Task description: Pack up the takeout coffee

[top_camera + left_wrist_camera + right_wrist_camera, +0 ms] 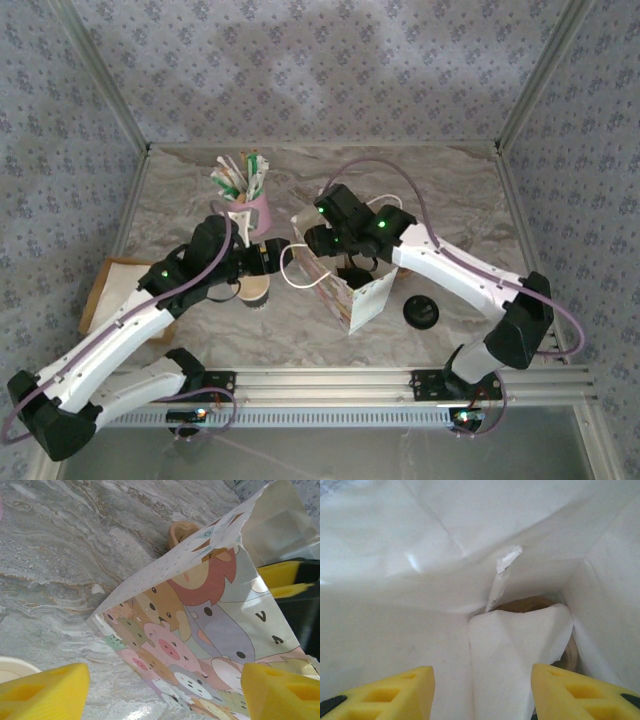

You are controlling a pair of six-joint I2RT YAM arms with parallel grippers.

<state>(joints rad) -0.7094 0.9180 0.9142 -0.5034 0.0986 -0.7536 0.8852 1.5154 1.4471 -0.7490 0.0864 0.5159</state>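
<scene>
We flagged a risk: right pincer [480, 680], jaws apart over the white paper [520, 650] deep in the bag [200, 625], could snag the thin wall pulling out and tip it, since left pincer [162, 680] stood wide beside it gripping nothing; cup [255, 291] sat outside on the counter [450, 190].

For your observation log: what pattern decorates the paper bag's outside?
The paper bag shows colourful cartoon animal faces, clearest in the left wrist view.

A marbled tabletop [450, 190] is enclosed by patterned fabric walls [320, 60], and a flat brown board [105, 285] is laid at its left edge.
</scene>
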